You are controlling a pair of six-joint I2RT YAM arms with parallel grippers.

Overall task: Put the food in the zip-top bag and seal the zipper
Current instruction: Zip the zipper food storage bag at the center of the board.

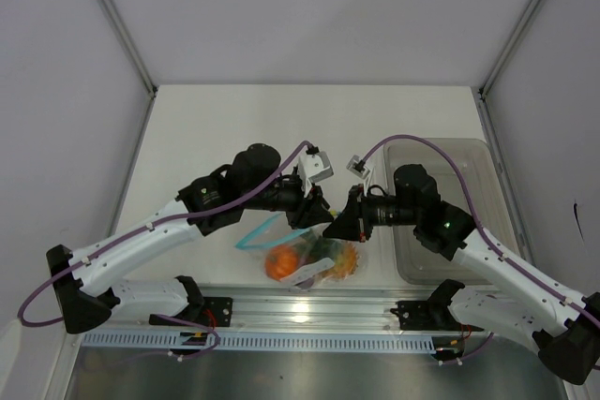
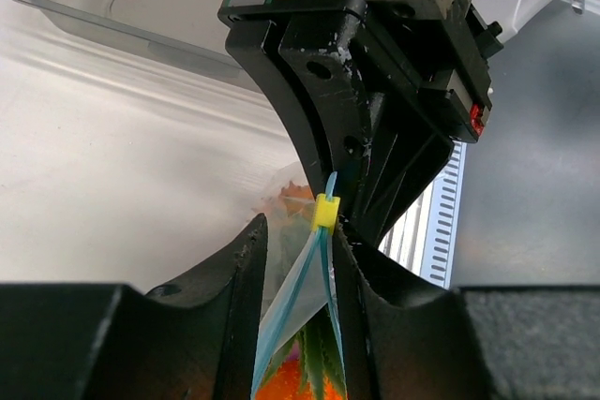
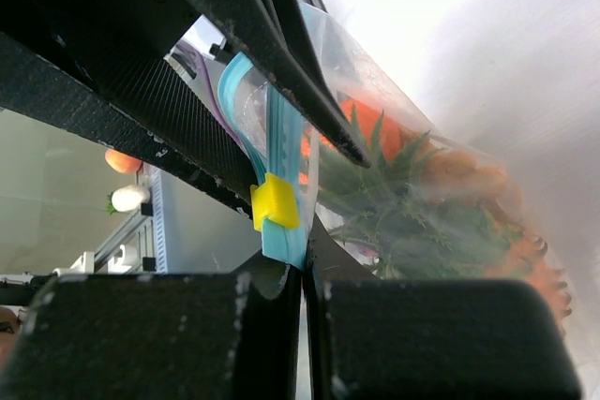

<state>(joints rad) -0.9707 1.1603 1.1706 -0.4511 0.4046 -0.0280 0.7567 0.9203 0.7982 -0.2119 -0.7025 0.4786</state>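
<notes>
Closest to my bases, the zip-top bag (image 1: 319, 264) hangs below both pairs of jaws. I cannot tell whether its clear belly rests on the bench (image 1: 216, 128) or swings just over it. The food (image 1: 281, 264) is inside the bag. Under my right jaws I see the pineapple's green crown (image 3: 394, 199), with lumpy orange pieces (image 3: 469, 175) beyond it and a red-orange piece (image 3: 361, 119) above. Up from there, the zipper (image 3: 281, 138) rises to the jaws. My right jaws are pressed together and pinch the teal strip directly under its yellow slider (image 3: 275, 201). My left jaws are spread, and the left fingers (image 2: 239, 306) stand either side of the bag's mouth. The two teal strips run up between them and meet at the slider, just past their tips. There my right jaws face them, nearly tip to tip. To the left of my left jaws the unclosed stretch of the mouth bows out in a loose teal loop (image 1: 255, 234). Farther off, past my right jaws and to their right, the grey translucent bin (image 1: 441, 152) sits on the bench.
</notes>
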